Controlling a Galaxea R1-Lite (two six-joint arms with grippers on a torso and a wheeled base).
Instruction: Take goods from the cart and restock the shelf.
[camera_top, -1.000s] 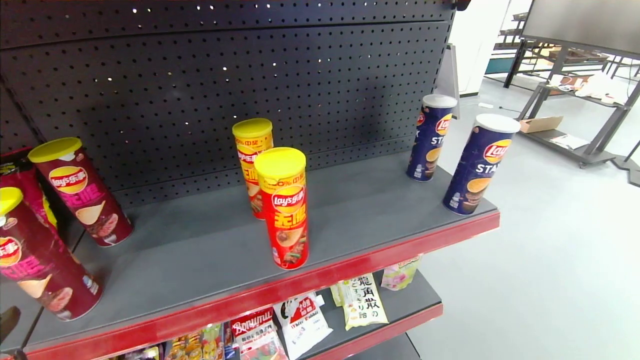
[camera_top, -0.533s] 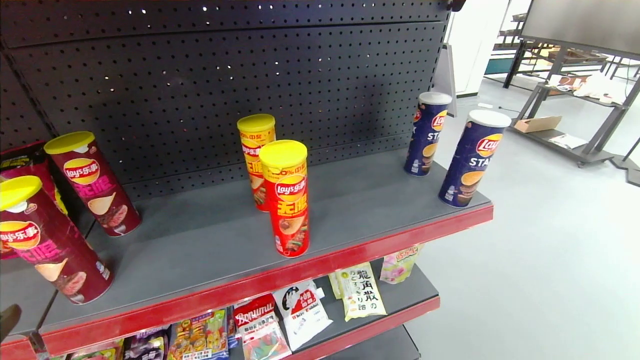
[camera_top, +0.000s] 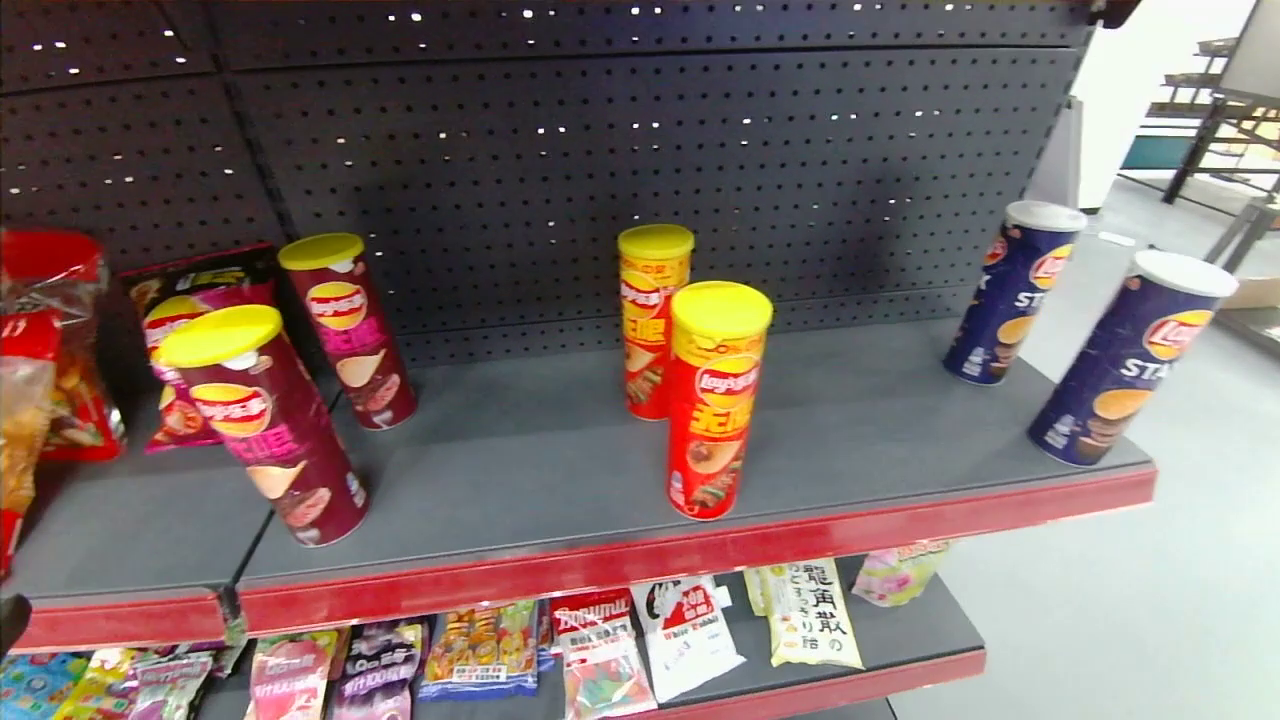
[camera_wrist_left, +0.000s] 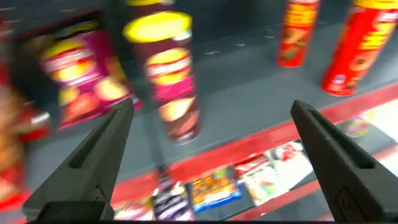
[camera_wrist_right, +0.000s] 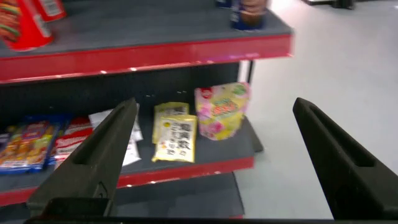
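Our head camera has swung toward the left end of the shelf (camera_top: 520, 440) in the last second. The whole picture slides at once, so the cans have not moved, only our look has. Now we see more of the left side, where soft snack bags (camera_top: 190, 340) lean at the back edge. Nothing new stands on the shelf, so we think we are turning to go and fetch goods.

The left end effector (camera_wrist_left: 211, 109) is spread wide with nothing in it, out in front of the shelf's front edge near the left end. The right end effector (camera_wrist_right: 214, 102) is also wide apart and bare, low down by the lower shelf (camera_wrist_right: 186, 171).

The goods here are tall round tubes. Two maroon cans (camera_top: 262, 420) stand near the left end, one by the front edge and one near the back. Two red cans (camera_top: 715, 400) stand in the middle, one behind the other. Two blue cans (camera_top: 1125, 360) stand at the right end. The tubes look like smooth, shiny card with flat plastic lids, yellow or white.

The shelf is flat, dull grey metal with a glossy red strip along the front. The back wall (camera_top: 600, 150) is dark metal full of small holes. Crinkly packets (camera_top: 800, 610) lie on the lower shelf.
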